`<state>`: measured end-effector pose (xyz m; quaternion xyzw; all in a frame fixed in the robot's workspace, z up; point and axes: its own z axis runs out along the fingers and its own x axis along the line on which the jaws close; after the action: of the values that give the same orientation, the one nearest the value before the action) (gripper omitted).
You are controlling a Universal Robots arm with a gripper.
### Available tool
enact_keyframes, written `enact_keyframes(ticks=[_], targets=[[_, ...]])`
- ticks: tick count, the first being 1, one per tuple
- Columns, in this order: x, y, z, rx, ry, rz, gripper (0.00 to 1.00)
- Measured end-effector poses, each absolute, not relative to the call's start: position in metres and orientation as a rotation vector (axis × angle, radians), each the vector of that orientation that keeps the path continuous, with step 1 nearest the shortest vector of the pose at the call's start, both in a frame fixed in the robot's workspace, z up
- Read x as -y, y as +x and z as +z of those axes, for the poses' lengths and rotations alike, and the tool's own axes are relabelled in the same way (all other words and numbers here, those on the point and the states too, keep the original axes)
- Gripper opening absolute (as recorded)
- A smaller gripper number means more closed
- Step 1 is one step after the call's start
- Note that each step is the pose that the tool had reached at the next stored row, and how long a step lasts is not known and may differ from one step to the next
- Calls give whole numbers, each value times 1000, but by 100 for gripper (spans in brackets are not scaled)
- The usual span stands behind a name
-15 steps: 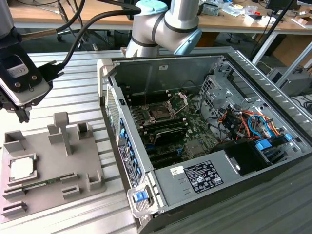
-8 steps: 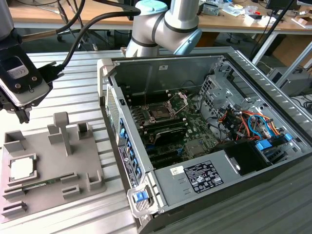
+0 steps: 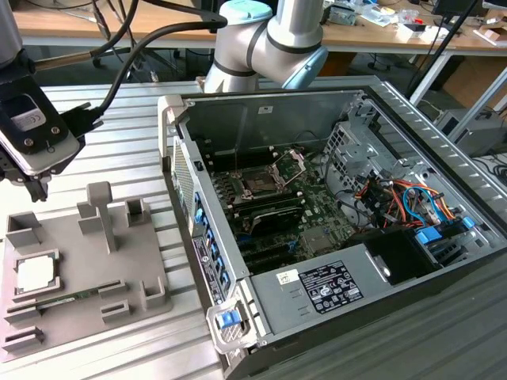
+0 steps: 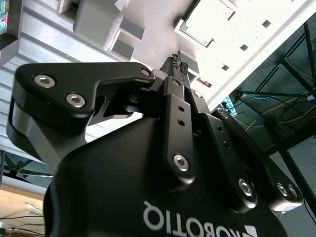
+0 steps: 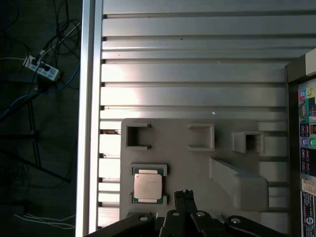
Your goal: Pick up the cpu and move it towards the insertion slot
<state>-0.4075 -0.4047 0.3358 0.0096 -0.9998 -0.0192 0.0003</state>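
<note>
The cpu (image 3: 36, 274), a small square chip with a pale metal top, lies flat in a recess at the exterior view's left end of a grey holder plate (image 3: 79, 261). The first wrist view has the cpu (image 5: 148, 186) just beside my fingertips. My gripper (image 3: 37, 190) hangs above the plate's far left corner, higher than the cpu and apart from it. In both wrist views its black fingers (image 5: 184, 196) (image 4: 177, 65) are pressed together with nothing between them. The insertion slot (image 3: 261, 182), a dark socket with its silver frame raised, sits on the board inside the open computer case.
The grey plate carries upright posts (image 3: 100, 212) and a thin green memory stick (image 3: 73, 298). The case wall (image 3: 186, 170) stands between the plate and the socket. Drive cages and bundled cables (image 3: 396, 198) fill the case on the exterior view's right. The robot arm's base (image 3: 265, 39) stands behind the case.
</note>
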Motion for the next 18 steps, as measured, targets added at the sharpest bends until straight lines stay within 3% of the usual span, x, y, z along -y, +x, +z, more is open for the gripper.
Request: enact_keyframes(ticks=[18], targets=[[405,-411,331,3140,30,-60,11]])
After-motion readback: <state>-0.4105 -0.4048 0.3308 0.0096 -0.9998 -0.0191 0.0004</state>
